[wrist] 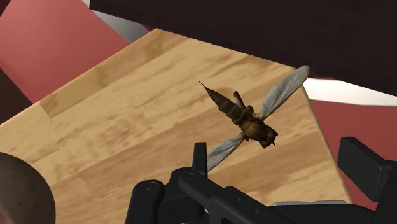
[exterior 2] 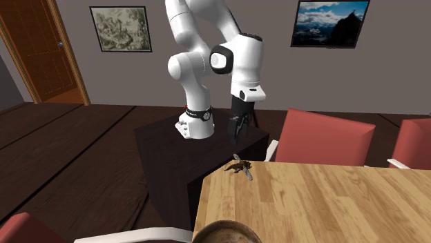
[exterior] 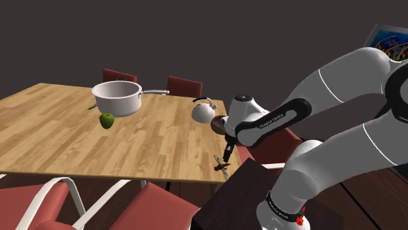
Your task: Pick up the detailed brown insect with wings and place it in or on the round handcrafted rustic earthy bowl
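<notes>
At the corner of the light wooden table (exterior 2: 331,200) nearest the dark box stand (exterior 2: 173,155), amid red chairs (exterior 2: 324,138) and grey walls (exterior 2: 276,69), the brown winged insect (wrist: 245,118) lies under the black gripper (exterior 2: 238,132), jaws apart and empty.

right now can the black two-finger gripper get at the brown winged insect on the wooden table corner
Probably yes: the black gripper hangs open just above the brown winged insect, with nothing between them on that corner of the wooden table.

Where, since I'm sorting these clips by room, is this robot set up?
Probably a home dining room: a wooden table with red chairs around it, a pot and a kettle standing on it, and framed pictures hanging by a wooden door.
</notes>
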You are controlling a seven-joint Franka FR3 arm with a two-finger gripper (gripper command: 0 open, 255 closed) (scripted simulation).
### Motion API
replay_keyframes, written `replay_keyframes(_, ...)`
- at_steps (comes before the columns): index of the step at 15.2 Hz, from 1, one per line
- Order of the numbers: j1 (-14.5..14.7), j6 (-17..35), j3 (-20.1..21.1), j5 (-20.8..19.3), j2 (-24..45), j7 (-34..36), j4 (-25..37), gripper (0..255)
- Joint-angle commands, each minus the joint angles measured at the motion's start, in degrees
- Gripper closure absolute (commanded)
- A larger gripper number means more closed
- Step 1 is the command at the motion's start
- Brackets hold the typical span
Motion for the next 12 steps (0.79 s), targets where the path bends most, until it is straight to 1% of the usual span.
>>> replay_keyframes(1, -0.2, 1.1, -0.1, -0.3, 0.6, -0.2, -0.2, 0)
replay_keyframes(2, -3.1, 18.5, -0.1, -5.6, 16.4, -0.7, 0.1, 0)
replay_keyframes(3, -4.7, 22.6, 0.5, -8.4, 20.5, 0.2, 0.7, 0)
replay_keyframes(4, -4.9, 23.0, 0.5, -8.7, 20.9, 0.3, 0.7, 0)
replay_keyframes(5, -5.9, 24.3, 1.1, -10.2, 22.5, 1.4, 1.0, 0)
replay_keyframes(7, -8.5, 26.8, 2.3, -14.8, 25.8, 4.8, 1.9, 0)
replay_keyframes(8, -9.9, 27.9, 2.7, -18.2, 27.4, 7.3, 2.4, 0)
replay_keyframes(10, -12.1, 29.7, 2.7, -27.3, 30.9, 14.3, 4.0, 0)
replay_keyframes(11, -12.4, 30.8, 1.2, -35.6, 33.6, 20.8, 5.6, 0)
replay_keyframes(12, -11.5, 30.9, 0.4, -35.3, 33.6, 20.6, 5.6, 0)
